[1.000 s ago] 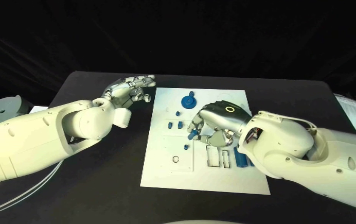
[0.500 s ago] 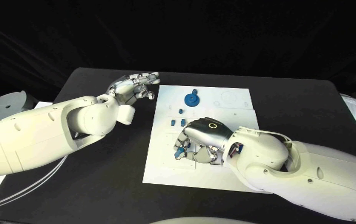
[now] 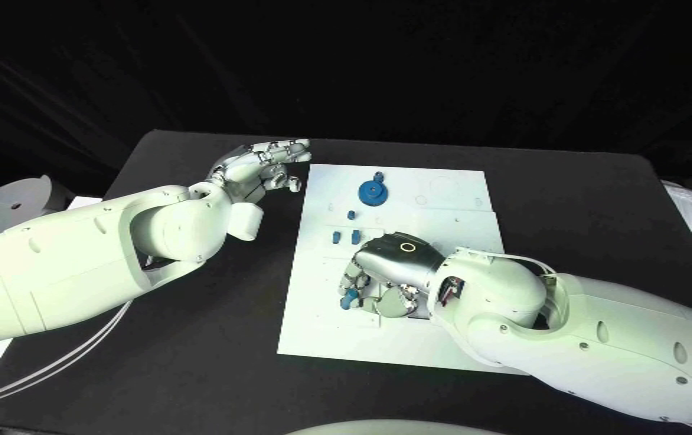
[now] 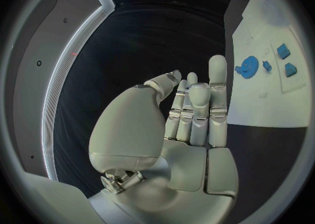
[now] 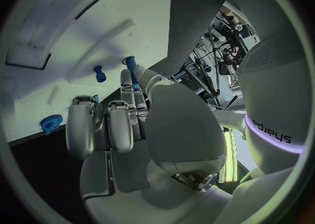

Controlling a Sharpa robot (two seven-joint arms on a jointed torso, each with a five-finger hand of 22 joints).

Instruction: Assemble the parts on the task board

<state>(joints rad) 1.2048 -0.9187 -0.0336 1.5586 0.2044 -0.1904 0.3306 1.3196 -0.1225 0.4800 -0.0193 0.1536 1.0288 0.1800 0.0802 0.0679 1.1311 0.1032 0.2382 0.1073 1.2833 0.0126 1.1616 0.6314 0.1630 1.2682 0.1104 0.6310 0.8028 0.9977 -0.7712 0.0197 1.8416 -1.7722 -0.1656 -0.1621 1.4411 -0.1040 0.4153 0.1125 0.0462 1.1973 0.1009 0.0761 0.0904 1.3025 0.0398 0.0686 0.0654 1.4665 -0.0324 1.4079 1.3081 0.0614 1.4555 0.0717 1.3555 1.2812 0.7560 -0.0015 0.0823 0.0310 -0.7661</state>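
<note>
The white task board (image 3: 329, 340) lies in the middle of the black table. My right hand (image 3: 387, 277) hovers low over the board's left middle and pinches a small blue peg (image 3: 349, 297) between thumb and a finger; the right wrist view shows the peg (image 5: 130, 67) sticking out past the fingertips. A blue gear (image 3: 374, 192) stands at the board's far end, with small blue parts (image 3: 346, 237) just nearer. My left hand (image 3: 268, 167) hangs over the table beside the board's far left corner, fingers straight and together, holding nothing. The gear (image 4: 248, 68) also shows beyond that hand (image 4: 190, 113).
A rectangular recess (image 5: 47, 24) lies in the board beyond my right hand. Another small blue part (image 5: 100, 73) stands near the peg. A pale round object (image 3: 20, 196) sits at the table's left edge. Bare black table surrounds the board.
My right hand has carried the blue peg from the board's middle toward its near left and has lowered. The left hand has barely moved.
</note>
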